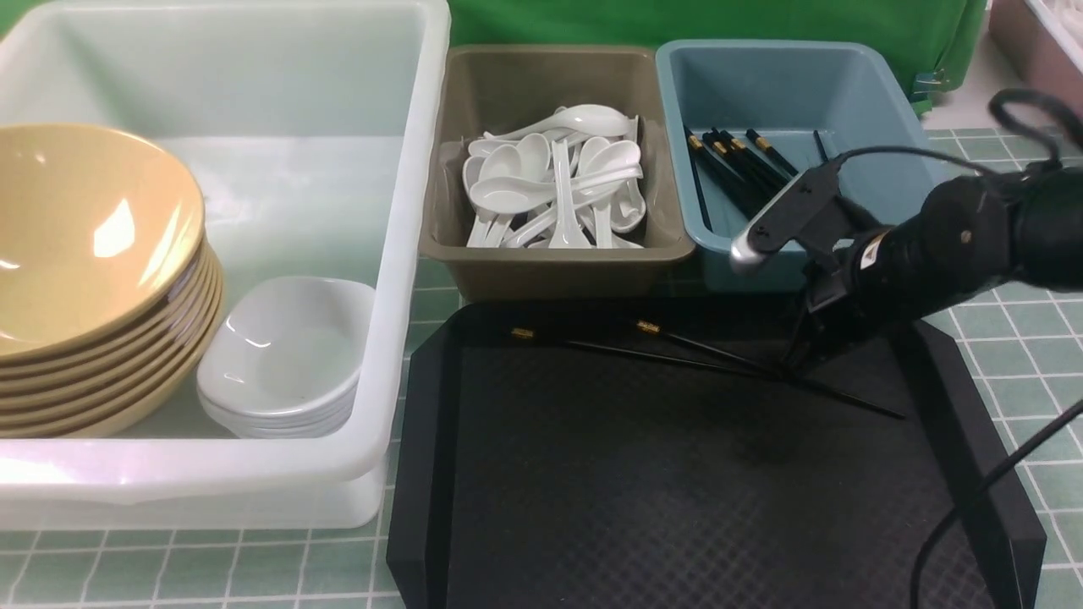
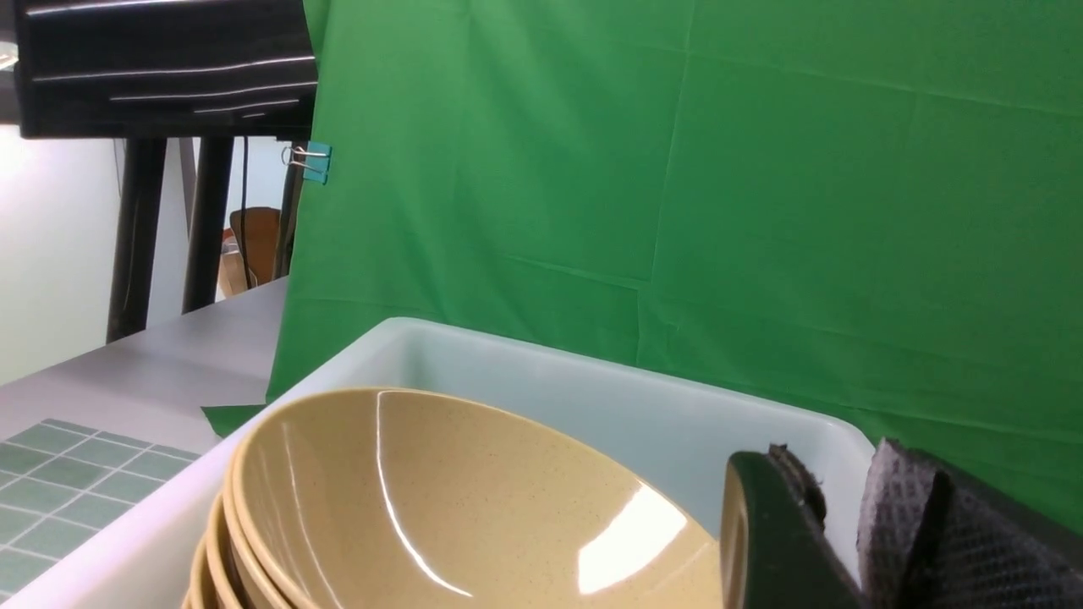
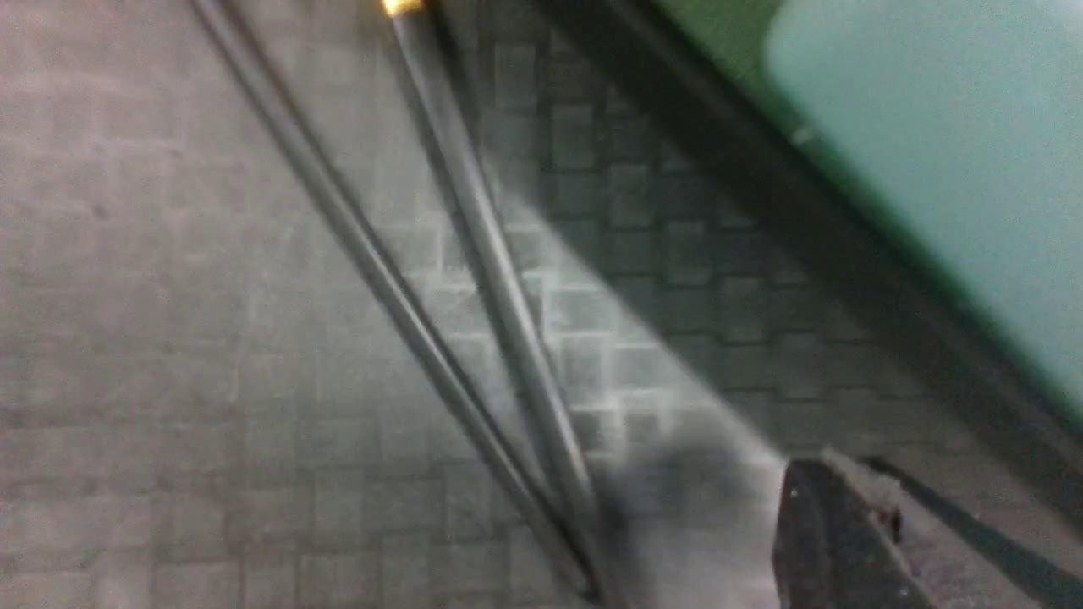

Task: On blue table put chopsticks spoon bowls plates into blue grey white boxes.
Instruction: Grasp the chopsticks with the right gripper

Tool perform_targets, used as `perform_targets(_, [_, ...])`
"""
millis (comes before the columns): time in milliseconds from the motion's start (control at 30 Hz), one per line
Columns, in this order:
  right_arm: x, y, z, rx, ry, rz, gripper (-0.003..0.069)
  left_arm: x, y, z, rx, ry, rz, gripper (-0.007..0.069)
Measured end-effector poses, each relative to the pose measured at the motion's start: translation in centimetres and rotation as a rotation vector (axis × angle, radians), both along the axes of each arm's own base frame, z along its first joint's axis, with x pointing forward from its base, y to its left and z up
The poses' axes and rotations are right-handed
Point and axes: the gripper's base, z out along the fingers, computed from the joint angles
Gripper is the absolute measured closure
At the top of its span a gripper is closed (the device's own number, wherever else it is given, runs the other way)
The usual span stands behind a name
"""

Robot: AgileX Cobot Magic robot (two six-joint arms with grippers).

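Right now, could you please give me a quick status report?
Left gripper slightly parted, likely holding something, above bowls. Right gripper shut where chopsticks cross on black tray; grip unconfirmed. Only blue box wall ahead.

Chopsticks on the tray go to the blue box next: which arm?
Right: right gripper sits at the chopsticks, next to the blue box; left gripper is by the bowls, far left.

A creased green cloth backdrop (image 2: 677, 211) hung behind everything, pinned at its edge by a teal binder clip (image 2: 315, 161). Beside it stood a black stand (image 2: 161, 68) on dark legs against a pale wall (image 2: 51, 237), behind a plain grey surface (image 2: 169, 355). The wall was brightly lit.
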Motion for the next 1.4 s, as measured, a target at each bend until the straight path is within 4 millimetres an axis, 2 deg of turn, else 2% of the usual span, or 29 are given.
perform_targets(67, [0.1,0.3,-1.1,0.0,0.022,-0.001,0.0621,0.0,0.0,0.0,-0.001,0.0,0.0,0.0494])
perform_targets(200, [-0.2,1.4,-1.1,0.005,0.022,0.023,0.0621,0.0,0.0,0.0,-0.001,0.0,0.0,0.0494])
perform_targets(433, [-3.1,6.4,-0.8,-0.008,0.093,0.169,0.0621,0.0,0.1,0.1,-0.001,-0.007,0.006,0.0494])
perform_targets(533, [-4.7,7.8,-0.6,-0.039,0.158,0.241,0.0621,0.0,0.1,0.1,-0.001,-0.008,0.007,0.0494])
perform_targets(667, [-5.8,7.7,0.2,-0.056,0.225,0.252,0.0621,0.0,0.1,0.1,-0.001,-0.009,0.008,0.0494])
perform_targets(733, [-6.4,7.4,1.7,-0.05,0.218,0.253,0.0621,0.0,0.1,0.1,-0.001,-0.009,0.008,0.0494])
perform_targets(800, [-7.1,7.0,4.1,-0.024,0.19,0.236,0.0621,0.0,0.1,0.1,-0.003,-0.01,0.008,0.0494])
perform_targets(900, [-8.0,6.5,5.5,-0.024,0.215,0.228,0.0605,0.0,0.1,0.1,-0.004,-0.01,0.008,0.0494])
perform_targets(1033, [-8.7,6.2,4.5,-0.048,0.311,0.203,0.0538,0.0,0.1,0.1,-0.004,-0.01,0.008,0.0494])
perform_targets(1200, [-8.5,6.3,0.8,-0.093,0.434,0.173,0.0399,0.0,0.1,0.1,-0.004,-0.009,0.007,0.0494])
perform_targets(1300, [-8.1,6.5,-0.4,-0.105,0.459,0.163,0.0373,0.0,0.1,0.1,-0.004,-0.009,0.007,0.0494])
perform_targets(1400, [-8.0,6.6,-0.5,-0.109,0.462,0.163,0.04,0.0,0.1,0.1,-0.004,-0.009,0.007,0.0494])
